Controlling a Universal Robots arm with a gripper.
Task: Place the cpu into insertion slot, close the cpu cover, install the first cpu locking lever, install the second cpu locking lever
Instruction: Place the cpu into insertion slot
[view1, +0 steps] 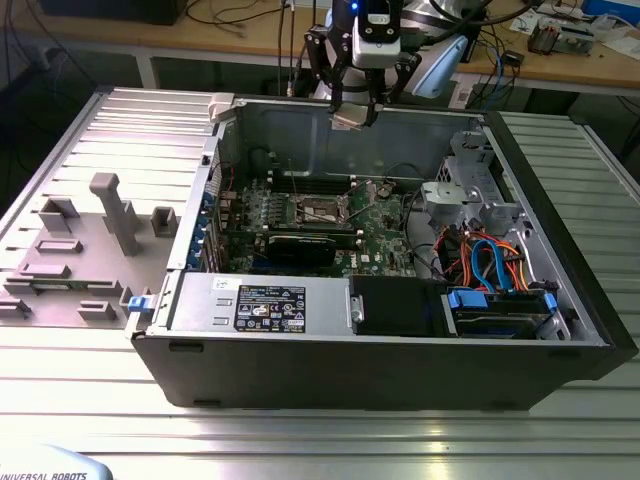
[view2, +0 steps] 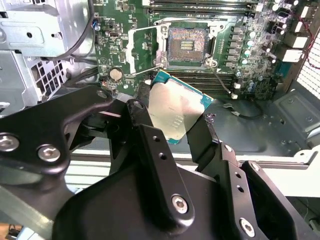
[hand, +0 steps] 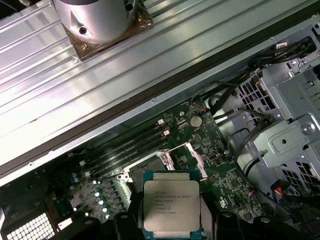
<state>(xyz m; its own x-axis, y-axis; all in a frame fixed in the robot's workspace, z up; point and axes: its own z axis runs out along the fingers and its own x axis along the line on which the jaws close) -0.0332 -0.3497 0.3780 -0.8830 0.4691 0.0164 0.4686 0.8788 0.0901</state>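
Note:
My gripper (view1: 353, 112) hangs above the back wall of the open computer case (view1: 560, 330), shut on the cpu (view2: 177, 112). The cpu is a flat square chip with a silver top and a teal edge, clamped between the two black fingers (view2: 150, 135). In the first wrist view the cpu (hand: 171, 207) covers part of the board beneath it. The insertion slot (view2: 187, 45) lies bare on the green motherboard, its dark contact field showing; in the exterior view the insertion slot (view1: 318, 208) is well below and in front of the gripper. The silvery cpu cover (view2: 134, 50) stands swung aside beside the slot. A thin wire lever (view2: 220, 77) sticks out near it.
A black graphics card (view1: 300, 245) sits in front of the socket. Memory slots (view2: 200, 6) run behind it. The drive cage (view1: 465, 190) and coloured cables (view1: 490, 260) fill the exterior view's right. A power supply (view1: 260, 300) lies along the case front. Grey fixtures (view1: 115, 215) stand at the exterior view's left.

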